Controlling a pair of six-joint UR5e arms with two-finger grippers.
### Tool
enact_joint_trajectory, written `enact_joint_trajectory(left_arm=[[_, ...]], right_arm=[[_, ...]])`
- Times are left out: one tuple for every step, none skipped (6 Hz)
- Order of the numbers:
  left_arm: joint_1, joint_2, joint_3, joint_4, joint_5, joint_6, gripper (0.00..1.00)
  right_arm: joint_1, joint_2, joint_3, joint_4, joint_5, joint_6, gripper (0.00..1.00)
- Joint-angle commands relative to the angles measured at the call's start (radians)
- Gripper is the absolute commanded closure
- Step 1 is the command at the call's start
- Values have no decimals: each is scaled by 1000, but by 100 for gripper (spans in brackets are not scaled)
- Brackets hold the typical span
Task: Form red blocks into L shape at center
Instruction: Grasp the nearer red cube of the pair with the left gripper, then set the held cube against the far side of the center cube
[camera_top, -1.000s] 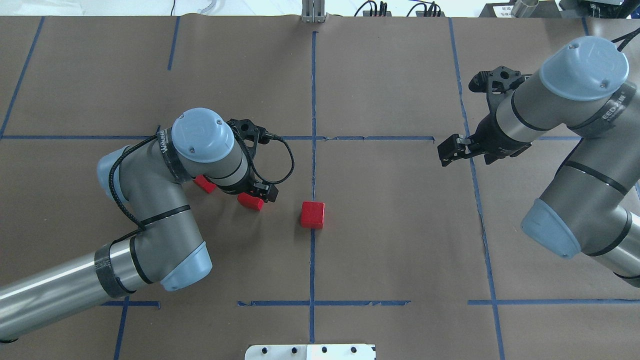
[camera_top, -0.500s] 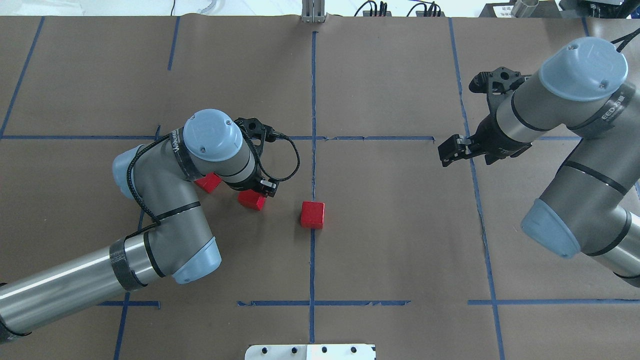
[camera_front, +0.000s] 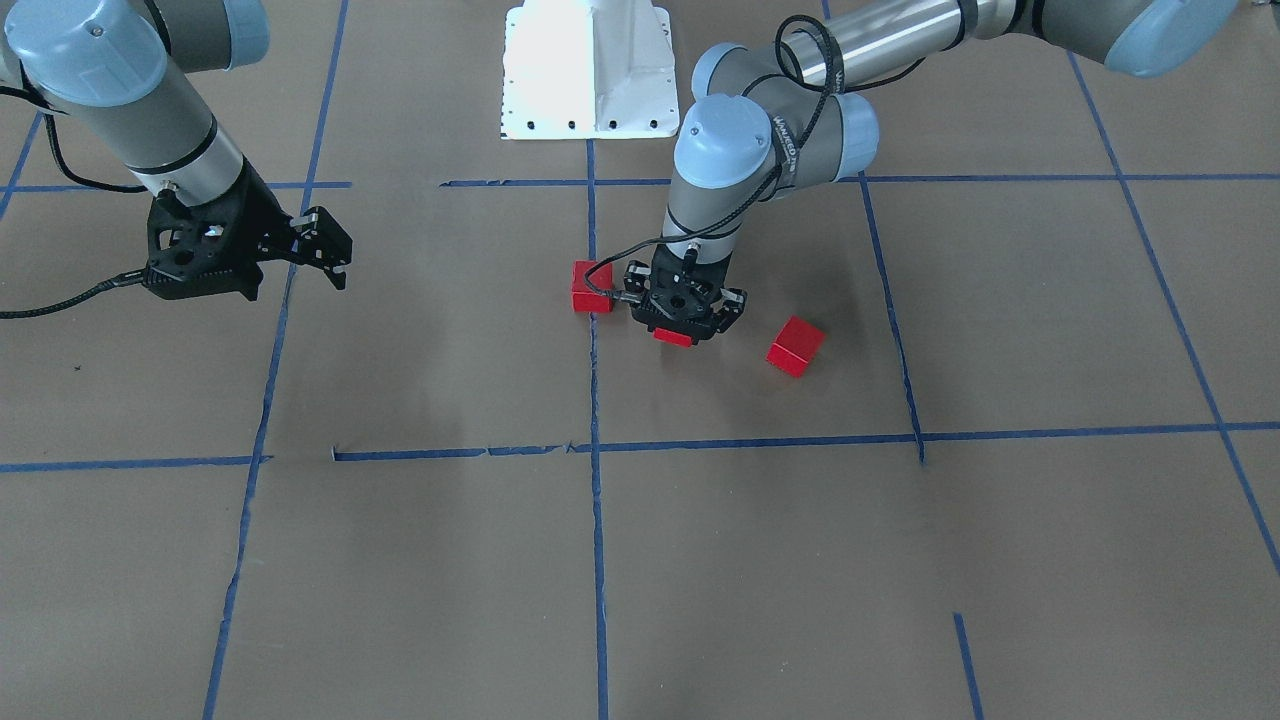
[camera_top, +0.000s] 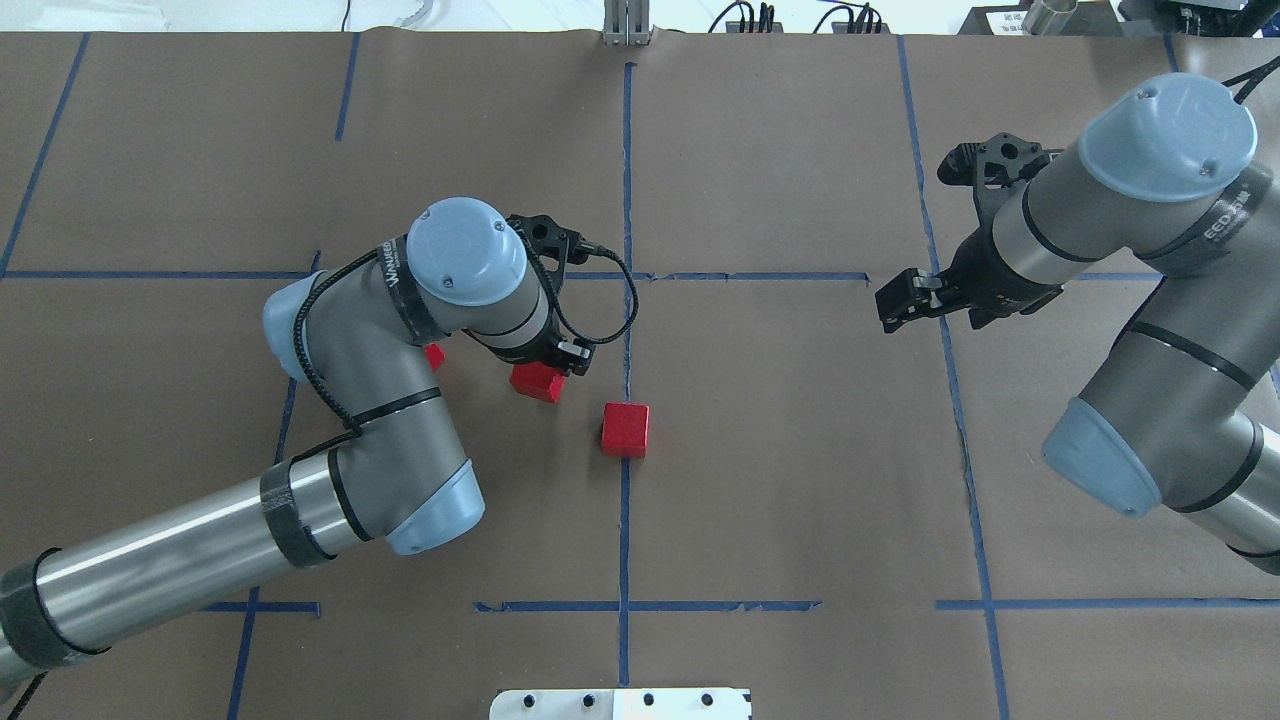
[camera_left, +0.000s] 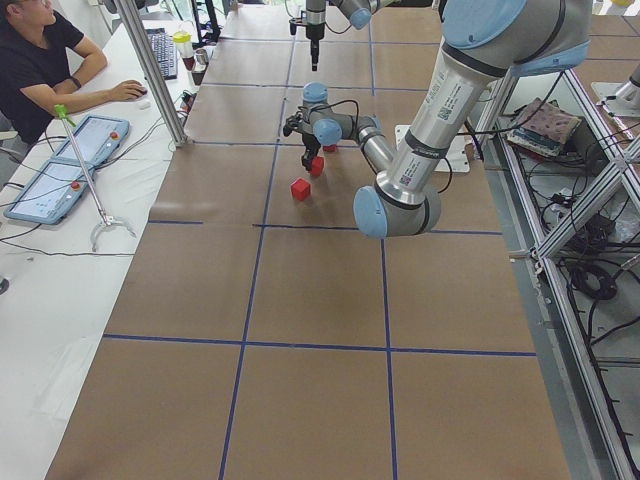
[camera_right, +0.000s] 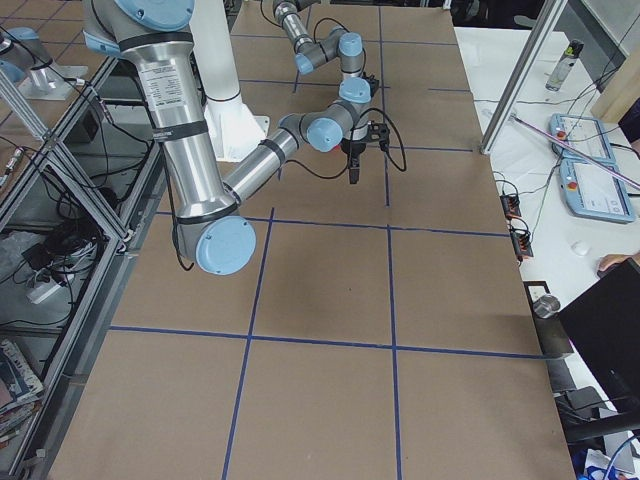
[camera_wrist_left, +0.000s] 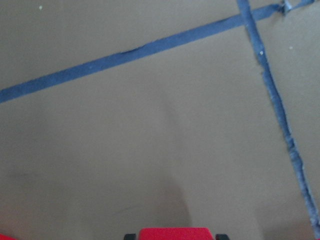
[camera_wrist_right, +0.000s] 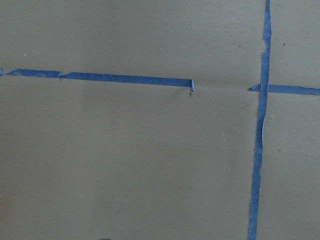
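My left gripper (camera_top: 550, 372) is shut on a red block (camera_top: 536, 382) and holds it just left of the central blue tape line (camera_top: 626, 330). The left wrist view shows that block (camera_wrist_left: 175, 233) between the fingertips at the bottom edge. A second red block (camera_top: 625, 429) sits on the tape line at the center, also in the front view (camera_front: 592, 286). The third red block (camera_front: 796, 346) lies further to the robot's left, mostly hidden under the arm in the overhead view (camera_top: 434, 355). My right gripper (camera_top: 890, 302) is open and empty, hovering well off to the right.
The white robot base plate (camera_front: 590, 70) stands at the robot's edge of the table. Cables and a metal cylinder (camera_top: 1048, 14) sit past the far edge. An operator (camera_left: 40, 60) sits at a side desk. Brown paper with blue grid lines covers the table.
My left arm has moved right toward the central tape line, carrying the red block with it. The other two blocks and the right arm have not moved.
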Motion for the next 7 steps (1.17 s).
enact_joint_trajectory(left_arm=[[3,-124,127,1,14,-94,100],[8,-127,129,1,15,-111,100],[31,-127,130,1,17,-144,100],[69,-135,130,1,58,-204,100],[77,-143,130,1,67,-254,100],[80,-143,130,1,75,-257,100],[88,-143,132,1,89,-258,100]], right_arm=[[0,0,0,0,0,0,0],[0,-1,0,0,0,0,0],[-2,0,0,0,0,0,0],[1,-1,0,-2,2,0,0],[2,-4,-1,-2,3,0,0],[2,-4,0,-2,3,0,0],[0,-3,0,0,3,0,0]])
